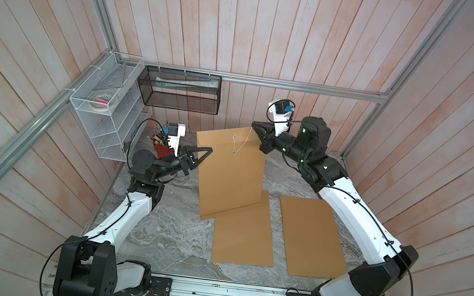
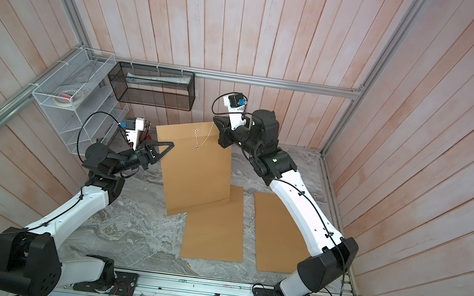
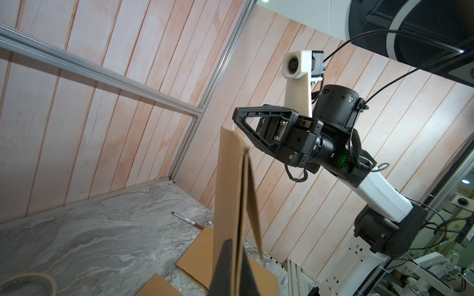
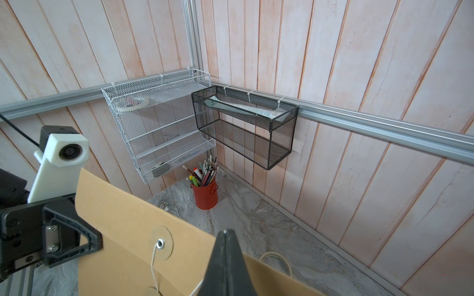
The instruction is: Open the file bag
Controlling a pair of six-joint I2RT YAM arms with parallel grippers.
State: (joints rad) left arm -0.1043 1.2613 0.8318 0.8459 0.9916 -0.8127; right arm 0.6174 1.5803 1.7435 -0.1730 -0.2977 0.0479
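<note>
The brown file bag [image 1: 230, 176] [image 2: 194, 171] stands upright over the marble table, its lower edge near the bags lying there. My left gripper [image 1: 208, 151] [image 3: 234, 246] is shut on the bag's left edge [image 3: 228, 192], where the flap [image 3: 254, 205] hangs slightly away from the body. My right gripper [image 1: 254, 126] [image 4: 225, 232] is shut at the bag's top right corner. The thin white string [image 1: 242, 146] [image 4: 154, 258] runs taut from the lower button up into its jaws. The upper eyelet [image 4: 160, 243] shows on the flap.
Two more brown bags [image 1: 244, 231] [image 1: 311, 238] lie flat on the table in front. A red pen cup [image 4: 205, 196] stands in the back left corner under a white mesh rack [image 1: 102, 111] and a black mesh basket [image 1: 180, 90]. A tape roll [image 4: 275, 258] and a marker [image 3: 188, 220] lie behind the bag.
</note>
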